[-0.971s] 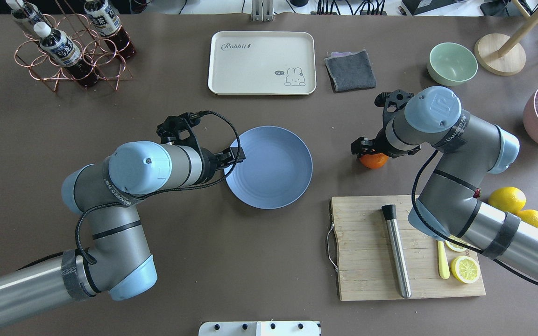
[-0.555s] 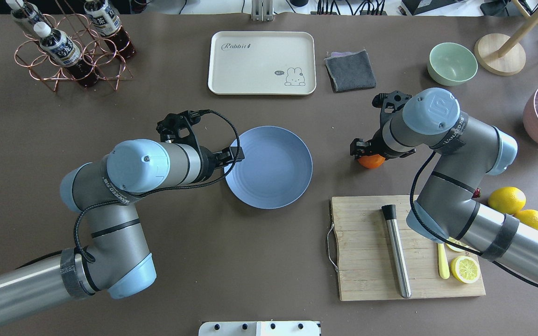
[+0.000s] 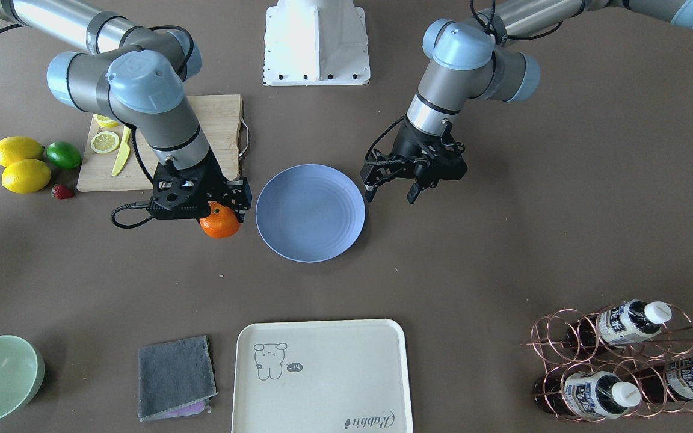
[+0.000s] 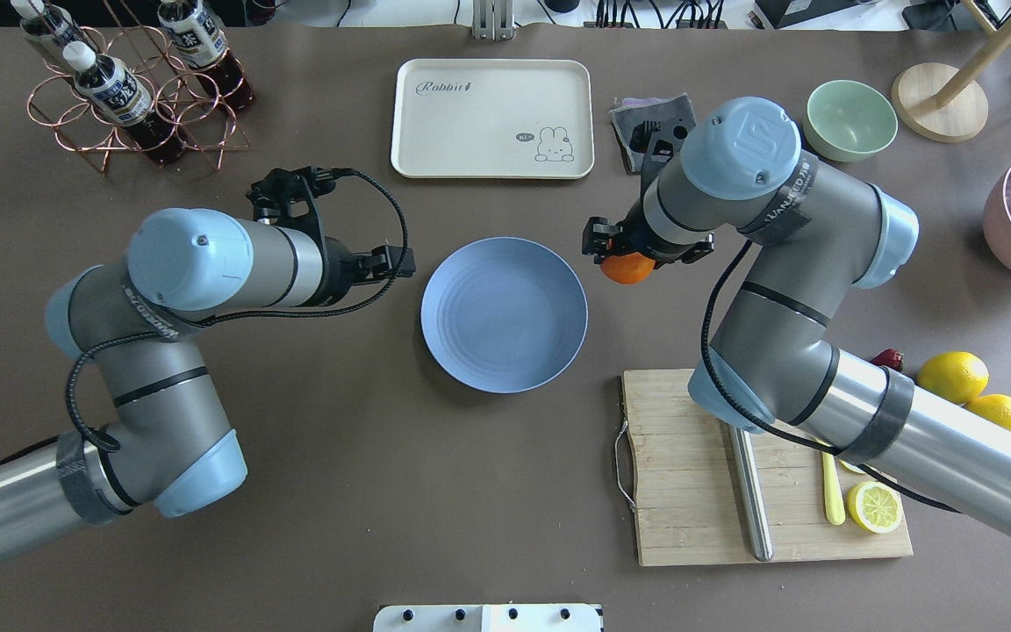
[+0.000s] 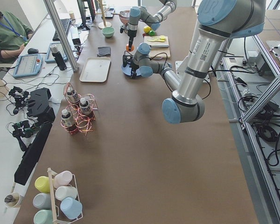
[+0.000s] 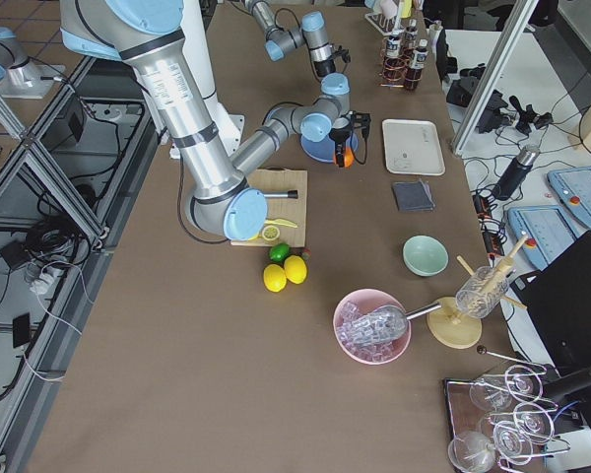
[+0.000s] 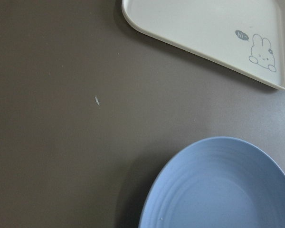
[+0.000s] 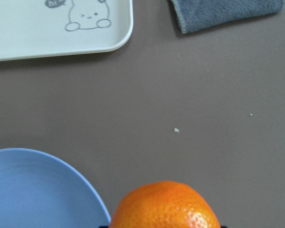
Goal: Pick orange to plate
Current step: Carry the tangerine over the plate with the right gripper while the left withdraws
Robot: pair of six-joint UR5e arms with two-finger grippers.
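My right gripper (image 4: pixel 625 256) is shut on the bright orange (image 4: pixel 628 269), which hangs just off the right rim of the blue plate (image 4: pixel 504 314). From the front, the orange (image 3: pixel 220 222) sits under the black fingers, a short gap from the plate (image 3: pixel 310 213). The right wrist view shows the orange (image 8: pixel 166 205) at the bottom edge and the plate rim (image 8: pixel 42 190) at lower left. My left gripper (image 3: pixel 390 192) is open and empty, beside the plate's other rim and apart from it. The plate (image 7: pixel 223 190) holds nothing.
A cream tray (image 4: pixel 492 118) and a grey cloth (image 3: pixel 175 376) lie beyond the plate. A cutting board (image 4: pixel 690 474) with a steel rod and lemon slices lies under my right arm. Lemons (image 4: pixel 953 376), a green bowl (image 4: pixel 849 118) and a bottle rack (image 4: pixel 119 88) sit at the edges.
My right gripper carried the orange leftward, up to the plate's right rim. My left gripper drew back from over the plate's left rim and stands off it, still open.
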